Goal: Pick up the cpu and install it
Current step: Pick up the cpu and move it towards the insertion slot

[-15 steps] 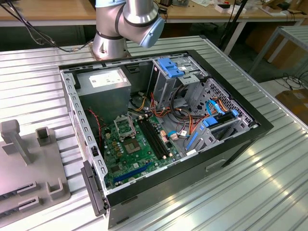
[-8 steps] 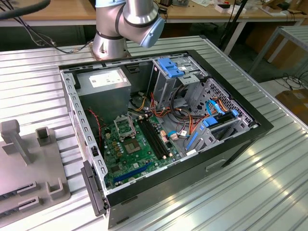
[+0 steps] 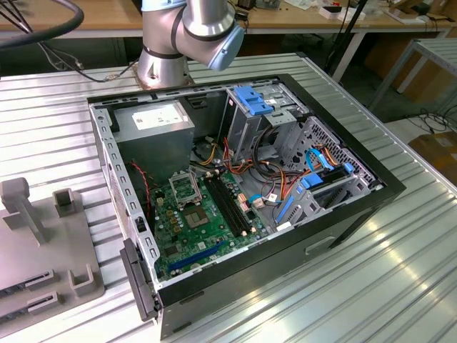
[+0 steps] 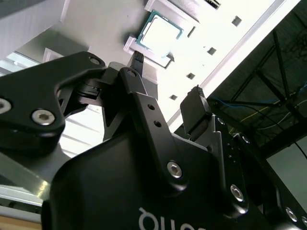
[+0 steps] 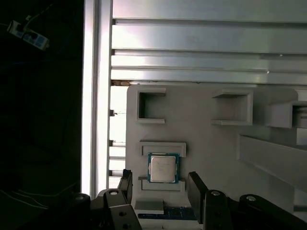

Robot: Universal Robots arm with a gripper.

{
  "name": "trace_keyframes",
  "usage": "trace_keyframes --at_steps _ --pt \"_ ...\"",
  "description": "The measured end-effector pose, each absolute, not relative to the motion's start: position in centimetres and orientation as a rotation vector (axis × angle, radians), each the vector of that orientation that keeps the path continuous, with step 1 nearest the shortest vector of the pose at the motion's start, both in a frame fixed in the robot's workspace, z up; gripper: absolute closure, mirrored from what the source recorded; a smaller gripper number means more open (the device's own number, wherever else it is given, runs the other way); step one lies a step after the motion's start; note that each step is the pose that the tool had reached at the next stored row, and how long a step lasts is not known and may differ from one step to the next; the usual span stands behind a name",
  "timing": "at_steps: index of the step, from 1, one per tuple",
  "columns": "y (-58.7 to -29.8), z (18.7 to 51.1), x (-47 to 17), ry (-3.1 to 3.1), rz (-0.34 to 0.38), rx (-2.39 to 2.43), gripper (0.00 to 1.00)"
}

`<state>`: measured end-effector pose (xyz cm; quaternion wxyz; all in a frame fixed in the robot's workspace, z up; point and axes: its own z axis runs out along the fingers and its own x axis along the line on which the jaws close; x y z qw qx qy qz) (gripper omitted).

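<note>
Open gripper [image 5: 160, 184] over one cpu [image 5: 163, 168] on the grey fixture plate [image 5: 211, 148]

In the first wrist view the gripper's two black fingers [image 5: 195, 189] stand wide apart, holding nothing, one on each side of the cpu and not touching it. The cpu lies flat on the plate, silvery top up, between two raised brackets [image 5: 162, 147]. Farther along the plate sit two U-shaped pockets [image 5: 151, 106]. In the exterior view one open computer case [image 3: 285, 264] stands beside the plate, with a green motherboard [image 3: 207, 229] inside.

The arm [image 3: 189, 32] has silvery-grey rounded joints with a pale blue end cap. The claw [image 4: 167, 74] is matt black, with silver screw heads [image 4: 174, 168] along its links and what may be white lettering [image 4: 168, 221].
</note>
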<state>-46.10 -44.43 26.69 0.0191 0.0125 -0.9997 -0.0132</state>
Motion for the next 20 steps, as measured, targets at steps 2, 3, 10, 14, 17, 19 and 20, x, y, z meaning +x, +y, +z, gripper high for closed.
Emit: trace_keyframes --at_steps 2,3,10,14,17,19,20 --pt "-44.4 26.5 -46.1 -3.103 -0.034 0.039 0.42" --pt "-44.4 26.5 -46.1 -3.103 -0.03 0.039 0.42" --pt "-44.4 25.8 -46.1 -3.114 -0.019 0.038 0.42" --pt "-44.4 25.5 -46.1 -3.127 -0.017 0.045 0.42" --pt "-44.4 25.3 -46.1 -3.13 -0.017 0.082 0.42" --pt "-44.4 25.1 -46.1 -3.13 -0.017 0.101 0.42" --pt "-44.4 25.0 -46.1 -3.129 -0.017 0.103 0.42"
